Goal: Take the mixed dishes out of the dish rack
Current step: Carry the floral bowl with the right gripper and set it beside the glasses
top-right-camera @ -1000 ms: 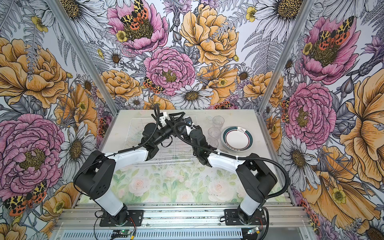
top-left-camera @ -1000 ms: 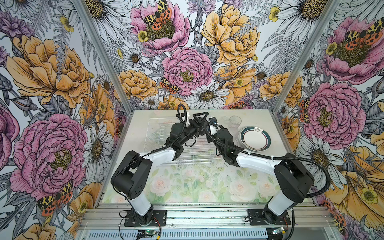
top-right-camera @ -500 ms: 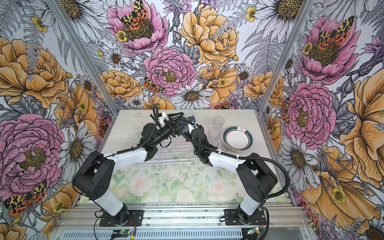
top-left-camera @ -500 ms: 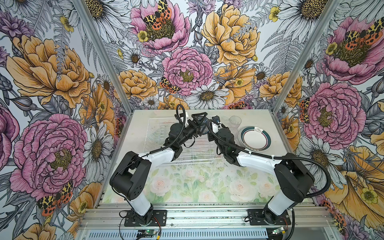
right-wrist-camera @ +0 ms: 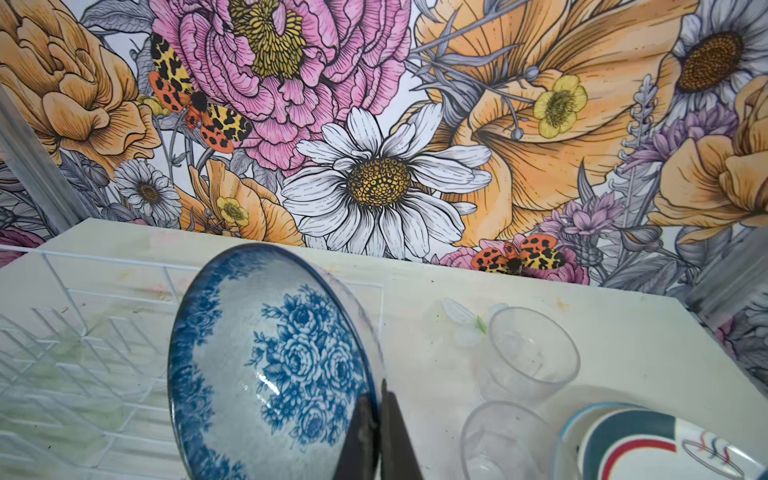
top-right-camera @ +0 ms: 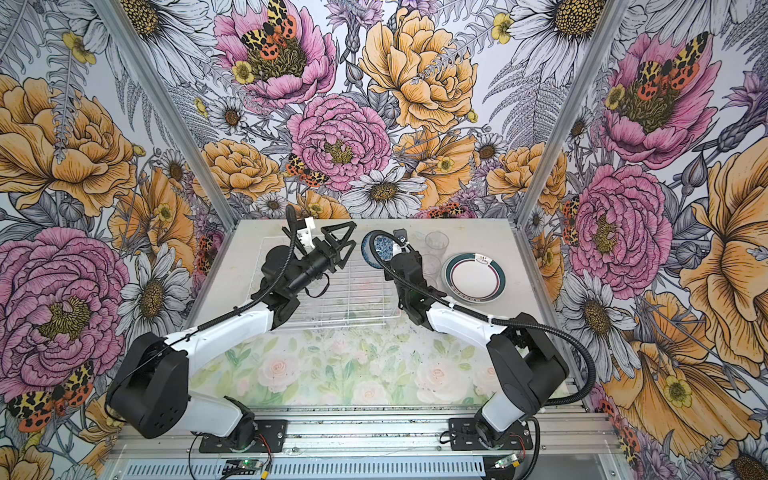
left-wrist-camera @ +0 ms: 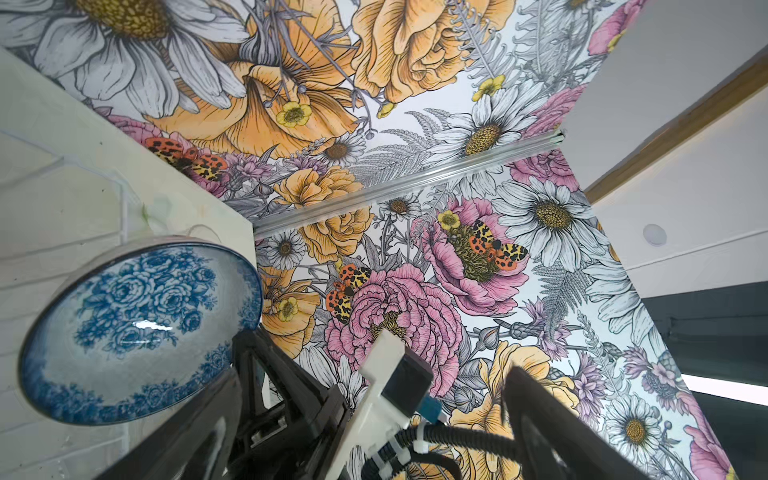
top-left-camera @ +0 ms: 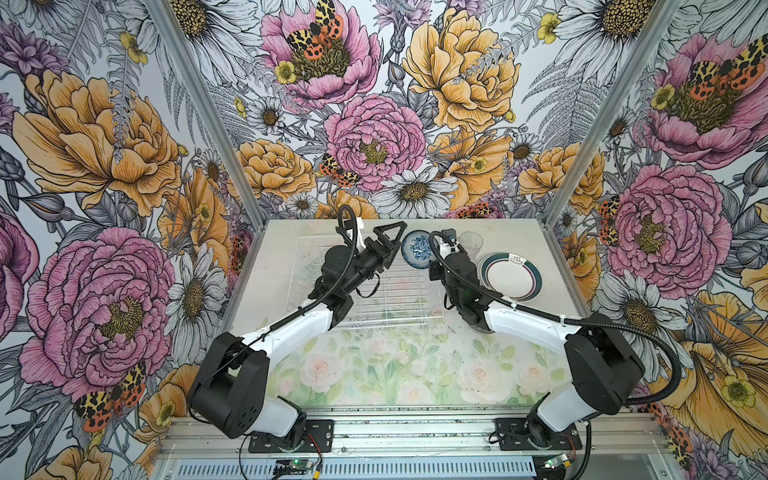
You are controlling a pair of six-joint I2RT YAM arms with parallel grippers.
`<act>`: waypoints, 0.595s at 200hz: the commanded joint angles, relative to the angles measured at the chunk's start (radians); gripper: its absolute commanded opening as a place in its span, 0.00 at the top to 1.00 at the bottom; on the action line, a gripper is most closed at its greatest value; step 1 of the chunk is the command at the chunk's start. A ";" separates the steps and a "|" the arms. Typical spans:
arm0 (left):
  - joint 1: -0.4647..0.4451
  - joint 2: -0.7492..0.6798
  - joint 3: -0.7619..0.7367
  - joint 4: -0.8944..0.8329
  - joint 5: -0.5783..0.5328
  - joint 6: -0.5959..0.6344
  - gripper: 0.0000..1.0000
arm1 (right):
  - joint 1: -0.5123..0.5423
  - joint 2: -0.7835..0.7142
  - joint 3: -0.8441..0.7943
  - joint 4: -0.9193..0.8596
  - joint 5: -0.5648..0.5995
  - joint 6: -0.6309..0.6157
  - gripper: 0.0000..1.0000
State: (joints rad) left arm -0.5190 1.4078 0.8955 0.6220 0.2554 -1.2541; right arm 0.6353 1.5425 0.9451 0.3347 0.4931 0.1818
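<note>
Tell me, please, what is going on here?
The robot is unloading a dish rack. The right gripper is shut on the rim of the blue-and-white floral bowl, holding it tilted on edge by the rack's far right corner. The left gripper is open beside the bowl, holding nothing. Clear glass tumblers and the teal-and-red-rimmed plate stand on the table right of the rack.

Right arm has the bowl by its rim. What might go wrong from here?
1. The right gripper pinches only the rim of the bowl, which is tilted on edge: it may slip or swing.
2. Tumblers and the plate stand close by: setting down there may knock one.
3. The open left gripper hangs near the bowl: they may bump.
</note>
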 commanded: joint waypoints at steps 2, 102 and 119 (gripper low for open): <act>0.028 -0.036 -0.018 -0.100 -0.044 0.109 0.01 | -0.021 -0.114 -0.021 -0.040 0.031 0.085 1.00; 0.088 -0.228 -0.095 -0.268 -0.174 0.280 0.01 | -0.177 -0.637 -0.270 -0.481 -0.056 0.367 1.00; 0.094 -0.237 -0.098 -0.281 -0.180 0.290 0.01 | -0.195 -0.680 -0.305 -0.535 -0.075 0.396 1.00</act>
State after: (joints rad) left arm -0.4397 1.1946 0.7956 0.3851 0.1200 -1.0275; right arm 0.4591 0.9195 0.6727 -0.1135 0.4667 0.4816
